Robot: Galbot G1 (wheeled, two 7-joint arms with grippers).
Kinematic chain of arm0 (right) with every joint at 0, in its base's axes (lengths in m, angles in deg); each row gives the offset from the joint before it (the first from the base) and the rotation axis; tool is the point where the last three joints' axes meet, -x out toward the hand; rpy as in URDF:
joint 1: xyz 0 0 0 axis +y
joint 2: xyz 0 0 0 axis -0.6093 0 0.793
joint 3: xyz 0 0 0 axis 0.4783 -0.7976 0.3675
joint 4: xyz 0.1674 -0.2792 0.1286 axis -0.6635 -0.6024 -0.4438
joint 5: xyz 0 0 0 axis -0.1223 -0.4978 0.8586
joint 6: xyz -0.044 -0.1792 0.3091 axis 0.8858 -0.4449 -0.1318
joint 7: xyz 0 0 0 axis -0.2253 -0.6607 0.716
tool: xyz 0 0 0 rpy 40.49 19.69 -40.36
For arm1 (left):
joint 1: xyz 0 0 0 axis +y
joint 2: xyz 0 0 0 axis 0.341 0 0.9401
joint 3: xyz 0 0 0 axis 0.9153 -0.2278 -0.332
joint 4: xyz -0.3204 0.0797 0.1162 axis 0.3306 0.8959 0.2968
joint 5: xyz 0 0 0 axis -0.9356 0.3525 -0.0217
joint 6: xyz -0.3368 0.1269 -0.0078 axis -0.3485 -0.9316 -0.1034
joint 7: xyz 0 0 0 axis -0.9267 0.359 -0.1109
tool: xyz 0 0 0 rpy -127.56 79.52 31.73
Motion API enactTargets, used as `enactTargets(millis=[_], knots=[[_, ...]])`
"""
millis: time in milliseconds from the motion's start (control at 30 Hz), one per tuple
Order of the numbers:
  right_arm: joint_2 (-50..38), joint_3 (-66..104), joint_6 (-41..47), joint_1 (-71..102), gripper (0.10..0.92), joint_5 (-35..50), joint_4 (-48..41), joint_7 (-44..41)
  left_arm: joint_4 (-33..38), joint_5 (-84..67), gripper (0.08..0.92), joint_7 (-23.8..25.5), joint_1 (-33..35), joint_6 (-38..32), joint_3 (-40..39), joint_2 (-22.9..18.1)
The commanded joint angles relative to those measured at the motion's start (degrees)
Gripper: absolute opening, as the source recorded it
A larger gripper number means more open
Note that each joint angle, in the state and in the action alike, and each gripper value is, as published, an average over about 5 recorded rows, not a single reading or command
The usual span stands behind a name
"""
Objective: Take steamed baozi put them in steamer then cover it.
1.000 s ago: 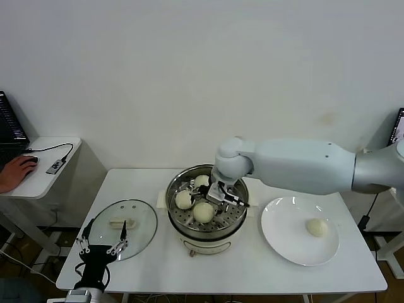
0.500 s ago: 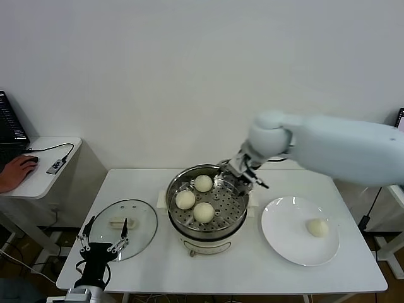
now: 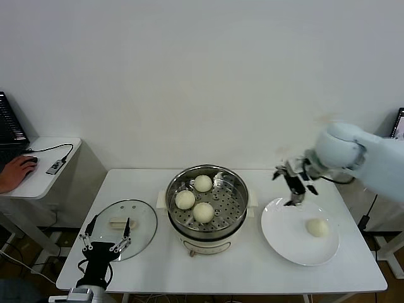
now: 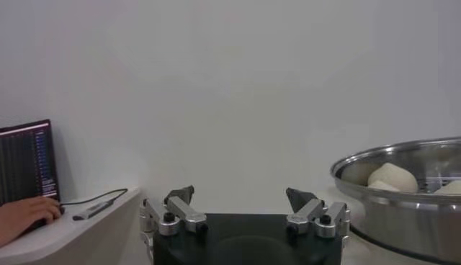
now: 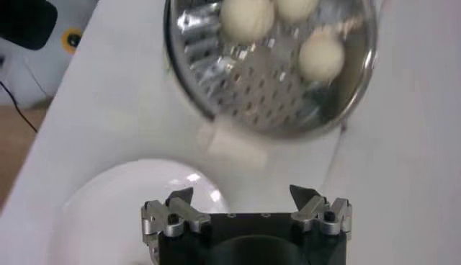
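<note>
White wall fills the back of the scene, plain and bare, and below it sits a white table (image 3: 252, 265) carrying everything that matters. Off to the far left a smaller side desk (image 3: 44, 170) holds a cable, and a person's hand (image 3: 16, 172) rests on it.

Dead centre on the table stands the steamer (image 3: 206, 237), open at the top so buns can drop straight onto its perforated tray. Three steamed baozi (image 3: 202, 212) sit clustered on the left half of that tray, leaving bare tray on the right, probably room for one more. To the right lies the white plate (image 3: 284, 237), and one last baozi (image 3: 316, 227) waits on it, right of the plate's middle. To the left of the pot the glass lid (image 3: 142, 221) lies flat on the table, parked within the left arm's reach for covering later.

Over the plate's far left edge hangs the right gripper (image 3: 294, 183), jaws spread and holding nothing; its wrist view shows the plate's rim below and the steamer beyond. It is not yet lined up for the final pick. Down at the near left, the left gripper (image 3: 104, 243) idles beside the lid, jaws likewise spread and empty.
</note>
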Motion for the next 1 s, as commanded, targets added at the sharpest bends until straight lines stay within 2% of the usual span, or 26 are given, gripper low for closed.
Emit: enactTargets(millis=[33,167,300,600,1000], knots=[[-11.62,27.23,-1.72,32.93,0.823,-9.07,-2.62,-1.2,-0.15,0.18,0.823,0.03,0.17,0.04,-0.04,0.03],[-11.66,38.57,-2.86,45.71,0.823,-13.24,-5.87,-0.77,-0.46,0.56,0.823,0.02,0.19,0.11,-0.12,-0.08],[-9.3,42.43,-3.91,50.66,0.823,-16.89,-10.06,0.24,-0.38,0.97,0.823,0.05,0.31,0.23,-0.24,-0.31],[-0.75,42.31,-5.88,50.04,0.823,-20.99,-18.84,2.39,-0.25,1.25,0.823,0.04,1.03,0.26,0.21,-0.38],[6.46,39.92,-7.5,46.34,0.823,-22.22,-25.71,4.6,-0.26,1.36,0.823,0.01,1.18,0.26,0.6,-0.52]])
